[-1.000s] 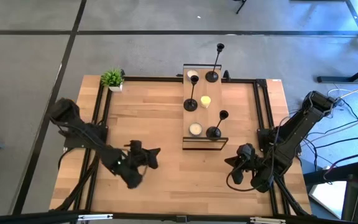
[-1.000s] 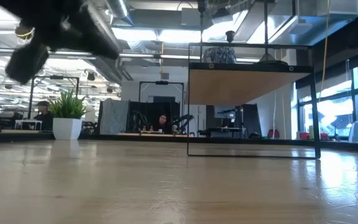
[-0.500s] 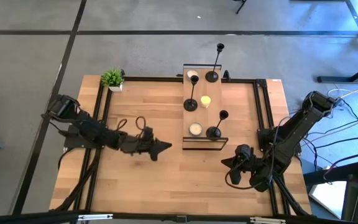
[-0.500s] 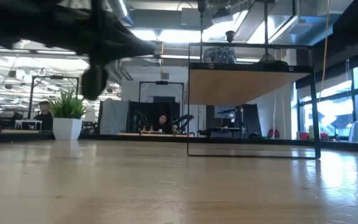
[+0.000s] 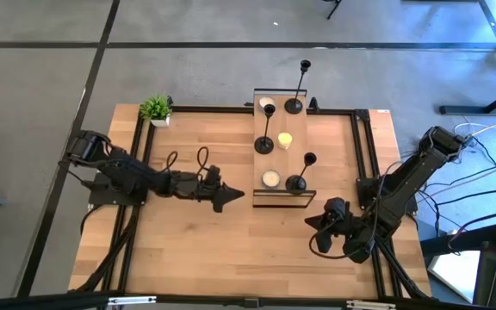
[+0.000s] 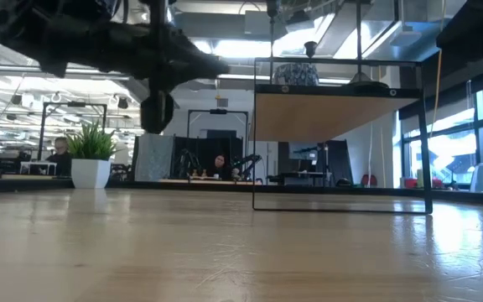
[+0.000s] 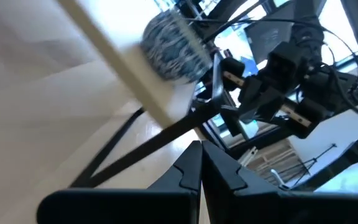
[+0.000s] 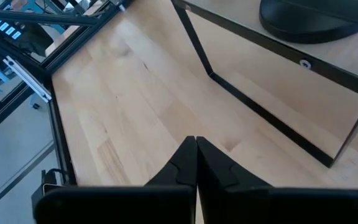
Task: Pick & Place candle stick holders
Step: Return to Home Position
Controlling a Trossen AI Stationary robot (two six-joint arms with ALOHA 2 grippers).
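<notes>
High view, nearest: the right gripper (image 5: 311, 222) hangs over the front right part of the table (image 5: 196, 258), just short of the shelf's near end and apart from it.
Right claw: the right wrist view shows its fingers (image 8: 185, 163) pressed together with nothing between them.
Left gripper (image 5: 236, 195): a little farther in, at mid-table, pointing at the shelf's near left corner and close beside it.
Left claw: the fingers (image 7: 188, 171) are pressed together and empty.
Shelf (image 5: 295, 138): a black wire frame with a wooden board, on the table's right half, running from near to far.
Short candle stick holder (image 5: 297, 182): upright on the shelf's near right end.
Blue jar (image 5: 270, 178): just left of the short holder, at the near left corner.
First tall candle stick holder (image 5: 264, 145): upright midway along the shelf's left side, with a yellow candle (image 5: 284, 139) just beside it.
Second tall candle stick holder (image 5: 294, 106): upright at the far right end, with a white candle (image 5: 267, 104) at the far left.
Potted plant (image 5: 155, 109): in the table's far left corner, well apart from the shelf.
Low view, beyond the table: a person (image 6: 219, 162) is seated at a desk.
</notes>
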